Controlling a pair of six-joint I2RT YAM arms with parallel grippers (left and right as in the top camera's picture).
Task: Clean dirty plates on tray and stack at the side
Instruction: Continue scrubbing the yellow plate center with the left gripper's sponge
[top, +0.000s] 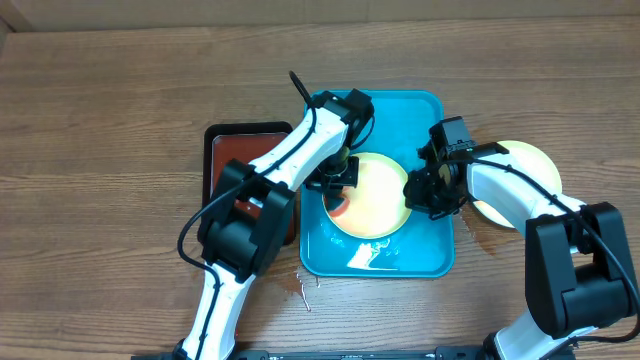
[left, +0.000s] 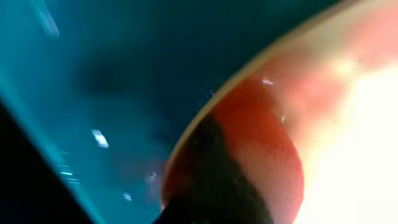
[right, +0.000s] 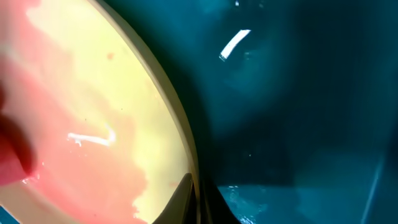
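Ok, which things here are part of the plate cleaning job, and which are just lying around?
Job:
turquoise tray
smeared plate lying on it
second plate beside the tray

Lying about:
black tray of red liquid

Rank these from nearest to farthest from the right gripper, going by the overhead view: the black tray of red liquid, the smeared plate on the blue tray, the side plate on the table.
1. The smeared plate, on the blue tray: its rim meets the right gripper.
2. The side plate, on the table just outside the blue tray.
3. The black tray, past the blue tray's opposite edge.
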